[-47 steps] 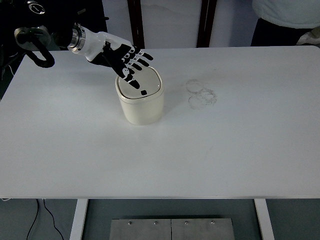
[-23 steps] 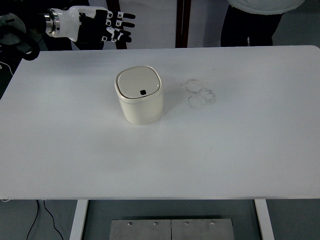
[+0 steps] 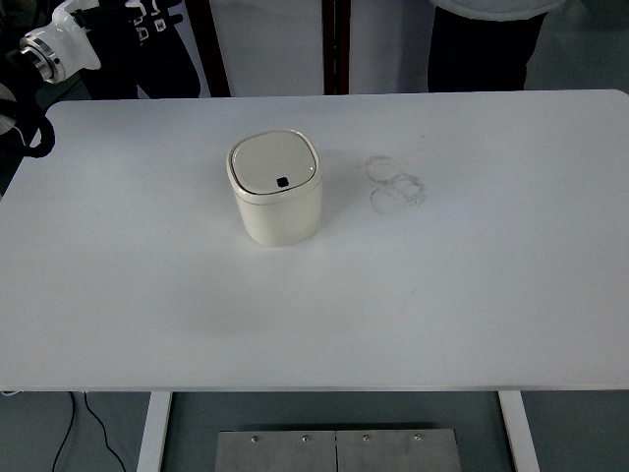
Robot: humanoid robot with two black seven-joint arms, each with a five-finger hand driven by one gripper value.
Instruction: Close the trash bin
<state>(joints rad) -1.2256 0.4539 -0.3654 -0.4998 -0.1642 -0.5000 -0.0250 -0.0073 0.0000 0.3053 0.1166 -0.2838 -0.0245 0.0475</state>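
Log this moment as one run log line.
trash bin: lid closed, on table | left hand: top-left corner, off bin | right: unseen

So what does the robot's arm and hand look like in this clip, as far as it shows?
Only the left arm shows, at the top left corner: black links, a silver wrist ring and a white hand shell. The left hand is mostly cut off; its fingers look black with small white markings.

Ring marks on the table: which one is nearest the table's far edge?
The faint ring mark at the cluster's upper left, right of the trash bin; the others sit nearer the camera.
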